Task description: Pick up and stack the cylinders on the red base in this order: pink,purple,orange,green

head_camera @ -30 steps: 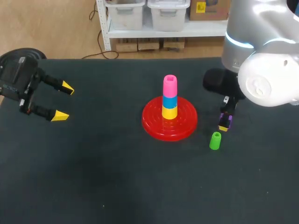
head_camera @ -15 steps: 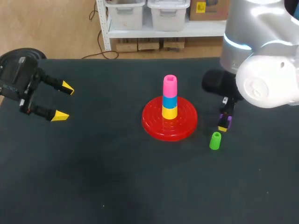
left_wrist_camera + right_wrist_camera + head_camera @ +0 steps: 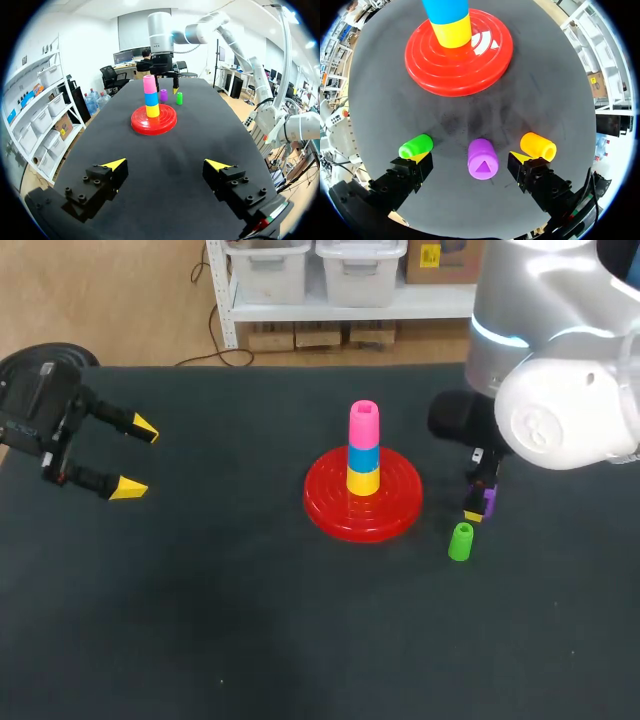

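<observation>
Over by the table's (image 3: 250,630) left edge, the left gripper (image 3: 137,458) hangs well above the black cloth. Its two yellow-tipped fingers are spread wide, with only bare cloth between them, and its own wrist view shows the same (image 3: 166,164).

Around the middle of the table, a little toward the far edge, sits the red base (image 3: 330,508), a round ridged disc. Three cylinders are stacked on its centre: a yellow cylinder (image 3: 363,481) at the bottom, a blue cylinder (image 3: 364,457) on it, and the pink cylinder (image 3: 364,425) on top, its hollow end up.

Just right of the base's front rim, the green cylinder (image 3: 460,541) stands on the cloth, apart from the disc.

Beside it, toward the right edge, the right arm comes down from the far right corner and its gripper (image 3: 470,158) sits low over the table. The purple cylinder (image 3: 482,159) stands upright between its fingers, showing a triangular hole in its top. The fingers are spread wider than the piece, with a gap of cloth on each side, so it is not clamped. From that wrist, the green cylinder is just outside one finger and the orange cylinder (image 3: 538,146) is just outside the other. From overhead, the arm hides the orange one.
</observation>
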Available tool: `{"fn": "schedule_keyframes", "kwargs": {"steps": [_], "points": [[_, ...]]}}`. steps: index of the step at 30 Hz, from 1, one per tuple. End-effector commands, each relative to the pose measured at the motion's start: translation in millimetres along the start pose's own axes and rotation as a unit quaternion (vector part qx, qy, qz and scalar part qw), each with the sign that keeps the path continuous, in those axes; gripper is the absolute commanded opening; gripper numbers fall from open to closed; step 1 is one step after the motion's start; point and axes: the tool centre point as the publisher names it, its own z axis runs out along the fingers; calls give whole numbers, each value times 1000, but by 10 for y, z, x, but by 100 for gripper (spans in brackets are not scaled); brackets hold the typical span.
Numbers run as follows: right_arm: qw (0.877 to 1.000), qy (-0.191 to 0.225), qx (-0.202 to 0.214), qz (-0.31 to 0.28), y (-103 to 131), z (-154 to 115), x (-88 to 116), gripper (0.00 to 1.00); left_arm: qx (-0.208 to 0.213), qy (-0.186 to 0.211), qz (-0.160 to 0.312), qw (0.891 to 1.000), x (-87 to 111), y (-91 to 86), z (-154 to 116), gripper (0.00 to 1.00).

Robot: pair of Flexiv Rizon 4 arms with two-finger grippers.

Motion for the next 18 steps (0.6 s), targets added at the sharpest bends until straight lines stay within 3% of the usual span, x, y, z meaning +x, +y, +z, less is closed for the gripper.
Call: {"fn": "schedule_keyframes", "kwargs": {"steps": [1,16,18], "points": [[1000,-2,-1,0,-8,16,6,100,-2,-1,2,1000,10,-11,1,100],[1000,-2,-5,1,-4,33,0,100,-2,-1,2,1000,10,-11,1,100],[1000,1,-2,5,-2,32,-1,41,-2,-1,2,1000,10,-11,1,100]]}}
